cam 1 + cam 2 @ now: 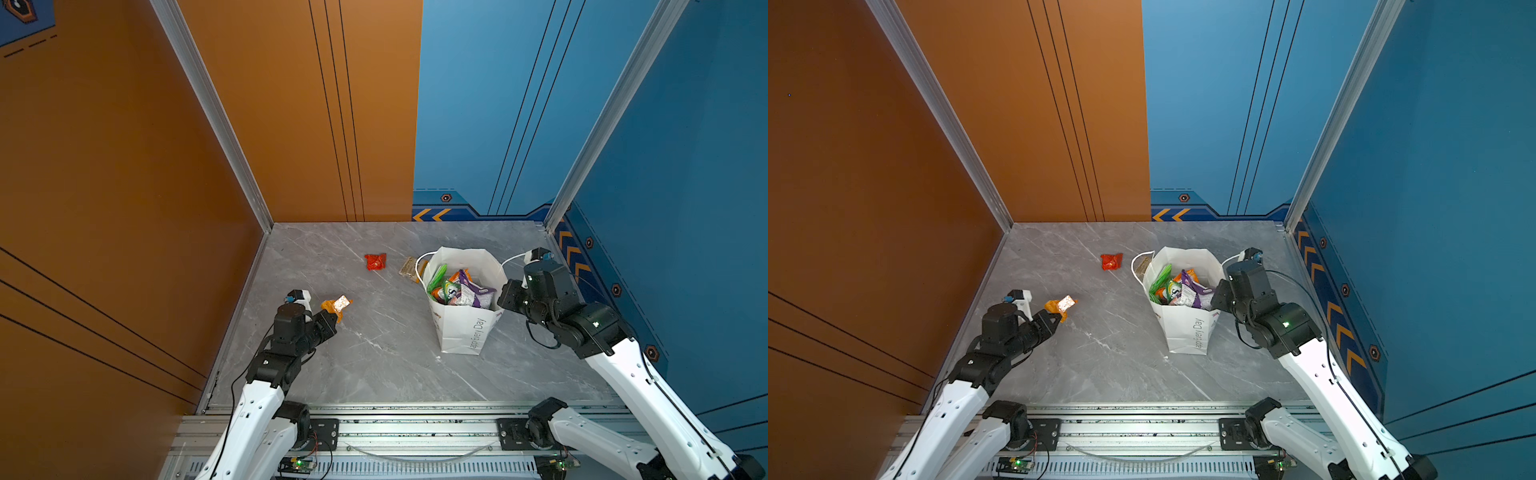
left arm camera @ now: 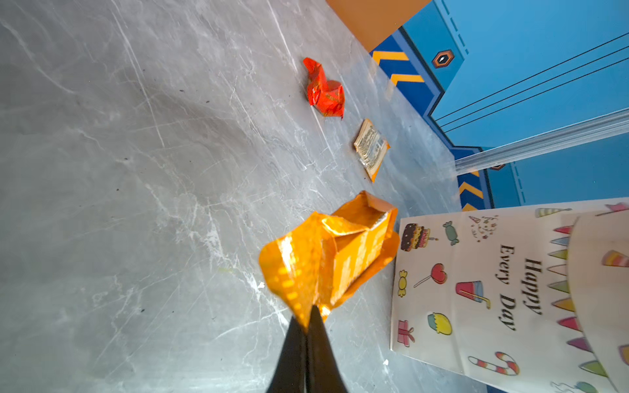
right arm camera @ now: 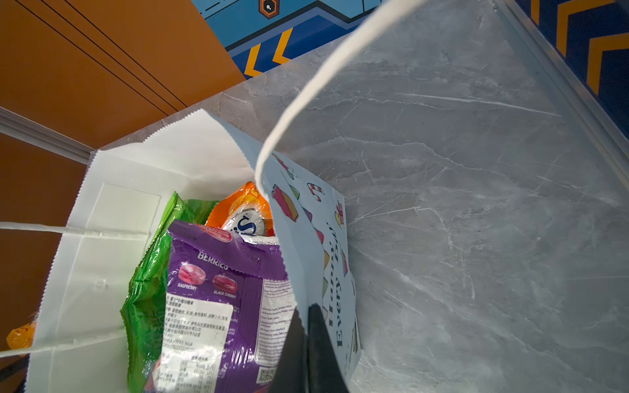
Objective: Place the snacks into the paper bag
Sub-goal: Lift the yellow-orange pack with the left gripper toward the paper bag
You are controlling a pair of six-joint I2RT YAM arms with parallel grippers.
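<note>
Paper bag (image 1: 465, 328) (image 3: 102, 238): upright on the grey marble table (image 1: 374, 365), mouth open, "Happy Every Day" and small party drawings on the outer wall. Inside it, on end and reaching near the rim: purple packet (image 1: 478, 293) (image 3: 221, 289), green packet (image 1: 436, 278) (image 3: 149, 282) against the wall away from the right arm, and orange candy bag (image 3: 252, 204) behind the purple one. White cord handle (image 3: 306, 102) arching loose outside the bag on the right arm's side.

Right gripper (image 3: 306, 313) (image 1: 505, 291): at the bag's rim, fingers pressed together on the paper wall, pinching it.

Just beside the bag, on the side away from that gripper: flat packet (image 1: 411, 269) (image 2: 371, 148), lying on the table with its printed back up. A little farther from the bag that way: red packet (image 1: 375, 262) (image 2: 325, 92), crumpled, alone on the table.

Well apart from the bag, on the same side: left gripper (image 2: 308, 316) (image 1: 330, 318), jaws squeezed tight on one edge of a crumpled orange packet (image 2: 333, 258) (image 1: 336, 306). That packet hangs clear of the table.
</note>
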